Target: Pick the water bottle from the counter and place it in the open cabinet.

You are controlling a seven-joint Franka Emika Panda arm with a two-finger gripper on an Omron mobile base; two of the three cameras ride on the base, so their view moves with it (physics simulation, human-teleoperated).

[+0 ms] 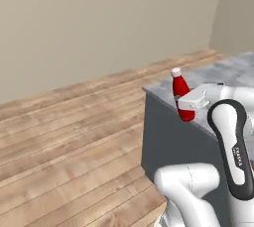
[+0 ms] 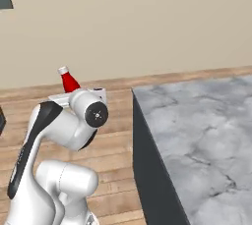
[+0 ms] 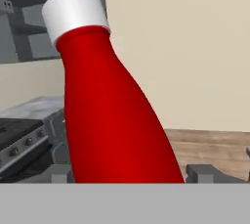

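Carrying the slim glossy red water bottle [image 3: 112, 115], our pincer [image 3: 128, 175] closed around its lower body, lifted beside the grey-white marble tabletop [image 1: 223, 75], we keep it upright and swing slowly toward the cabinet.

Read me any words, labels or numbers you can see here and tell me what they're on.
Small white lettering on the arm's dark link: too small to read.
The water bottle: plain red with a white cap, no label.
The stove: knobs unmarked.
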